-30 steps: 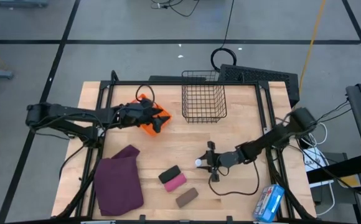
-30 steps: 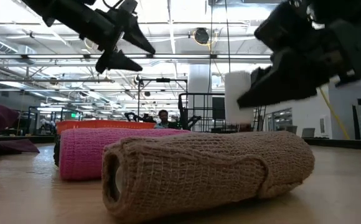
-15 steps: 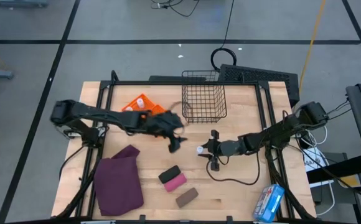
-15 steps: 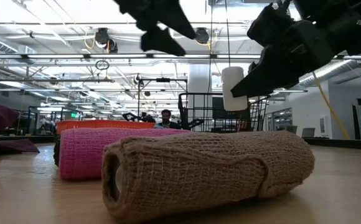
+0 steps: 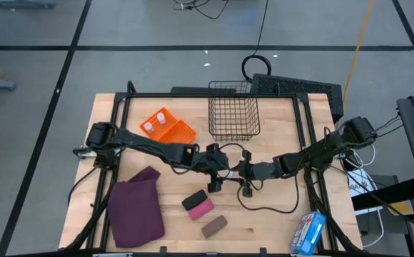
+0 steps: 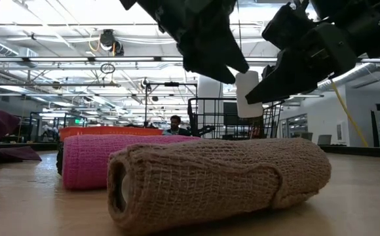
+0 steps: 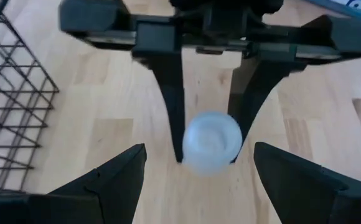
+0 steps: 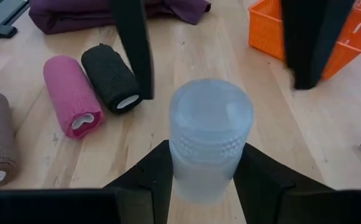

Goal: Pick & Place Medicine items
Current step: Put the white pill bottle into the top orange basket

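Observation:
One small white medicine bottle (image 8: 210, 146) is up in the air between both grippers, above the table's middle. My right gripper (image 8: 208, 186) is shut on it. My left gripper (image 7: 199, 152) is open, reaching in from the left with its fingers standing on either side of the bottle (image 7: 211, 142), clear of it. In the low view the bottle (image 6: 247, 94) stands upright, well above the rolls. Two more white bottles (image 5: 148, 127) (image 5: 162, 116) sit in the orange tray (image 5: 178, 132) at the far left. My right gripper pinches the bottle between its two fingers (image 8: 149, 177), on opposite sides of the body beside the ribbed band (image 8: 209, 149). The fingers (image 7: 171, 93) come from the table's right, slanting down. The bottle is upright and lifted clear of the table.
A black roll (image 5: 194, 198), a pink roll (image 5: 201, 208) and a brown roll (image 5: 214, 226) lie near the front, below the grippers. A maroon cloth (image 5: 135, 210) lies at the near left, a wire basket (image 5: 233, 107) at the far middle, a blue-and-white packet (image 5: 309, 232) at the near right.
My left arm has swung from over the orange tray toward the table's right and near side, ending with its fingers around the bottle held by my right gripper. My right gripper carried the bottle a little toward the far edge, then kept still.

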You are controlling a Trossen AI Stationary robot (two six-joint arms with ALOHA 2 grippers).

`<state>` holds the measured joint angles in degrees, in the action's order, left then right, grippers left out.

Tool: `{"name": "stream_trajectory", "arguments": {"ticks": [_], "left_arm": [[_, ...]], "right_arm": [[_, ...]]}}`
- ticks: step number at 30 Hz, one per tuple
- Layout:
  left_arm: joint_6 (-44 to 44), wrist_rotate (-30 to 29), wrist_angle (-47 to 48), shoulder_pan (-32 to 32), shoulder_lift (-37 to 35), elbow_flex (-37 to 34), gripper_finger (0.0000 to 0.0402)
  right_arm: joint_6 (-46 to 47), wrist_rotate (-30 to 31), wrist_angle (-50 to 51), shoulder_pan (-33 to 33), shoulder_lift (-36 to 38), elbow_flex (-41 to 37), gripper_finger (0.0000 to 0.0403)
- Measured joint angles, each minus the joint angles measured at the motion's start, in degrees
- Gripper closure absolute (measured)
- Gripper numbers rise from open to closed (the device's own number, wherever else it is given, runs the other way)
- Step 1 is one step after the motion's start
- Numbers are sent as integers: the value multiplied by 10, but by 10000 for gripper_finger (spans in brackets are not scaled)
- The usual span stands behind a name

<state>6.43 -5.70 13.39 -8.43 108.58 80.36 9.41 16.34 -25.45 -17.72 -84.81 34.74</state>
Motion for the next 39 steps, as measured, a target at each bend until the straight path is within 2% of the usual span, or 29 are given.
{"name": "stream_trajectory", "arguments": {"ticks": [17, 21, 27, 31, 35, 39], "left_arm": [[16, 2, -19, 0, 2, 0, 97], [17, 2, -18, 0, 2, 0, 139], [24, 32, -34, 2, 2, 0, 263], [27, 36, -32, 6, -2, 0, 268], [27, 28, -16, 6, -33, -1, 268], [14, -22, 10, 4, -91, -2, 268]], "right_arm": [[-16, 1, -45, 0, 0, 0, 273], [-16, 1, -47, 0, 0, 0, 273], [-15, -1, -47, 0, 0, 0, 273], [-9, -11, -47, 0, 0, 0, 263], [20, -11, -51, 0, 3, 1, 227], [14, -17, -23, 0, 7, -12, 193]]}}
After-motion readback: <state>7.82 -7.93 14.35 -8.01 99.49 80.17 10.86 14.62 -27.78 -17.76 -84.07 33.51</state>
